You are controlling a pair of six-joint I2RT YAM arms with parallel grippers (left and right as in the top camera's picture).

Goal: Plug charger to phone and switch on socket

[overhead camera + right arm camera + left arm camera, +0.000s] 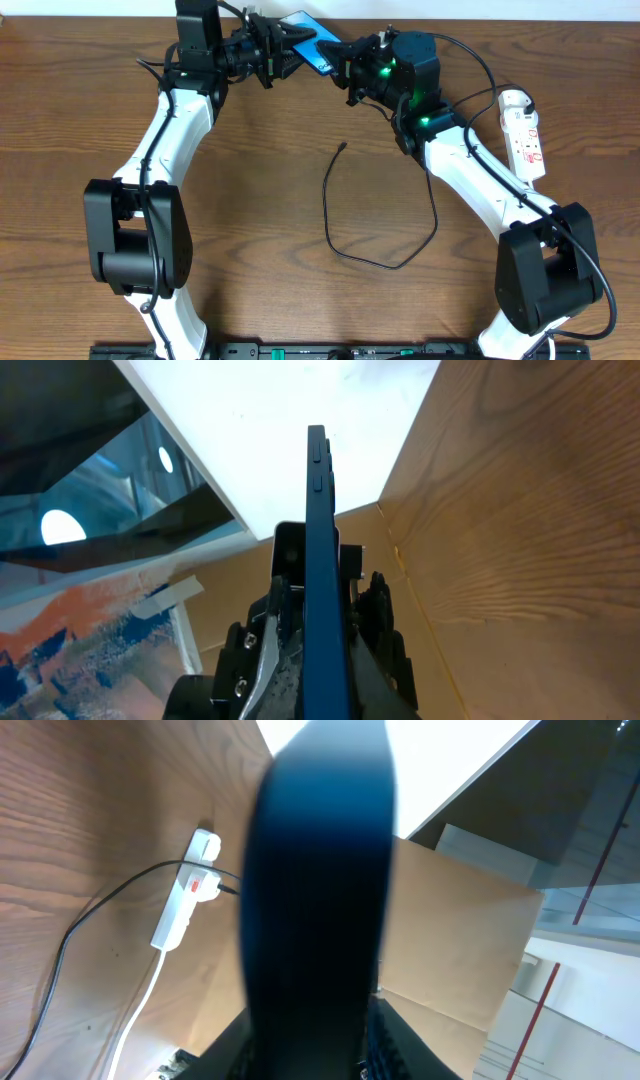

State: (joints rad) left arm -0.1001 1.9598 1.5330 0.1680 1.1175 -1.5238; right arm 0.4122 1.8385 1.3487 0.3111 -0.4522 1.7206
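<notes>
The phone (305, 25), blue and slim, hangs above the table's far edge between both grippers. My right gripper (335, 55) is shut on its thin edge; the right wrist view shows the phone (325, 560) edge-on between the fingers (290, 650). My left gripper (290, 45) is closing on the other end, where the phone (320, 900) is a dark blurred slab filling the jaws. The charger (330, 210) lies loose on the wood, its plug tip (343, 148) free mid-table. The socket (525, 135) rests at the right; the left wrist also sees this socket (185, 905).
A brown cardboard box (450, 940) stands past the table's far edge. A white cord (140, 1010) trails from the strip. Both arm bases (130, 250) sit at the near edge. The black cable's loop (390, 265) crosses the middle of the table.
</notes>
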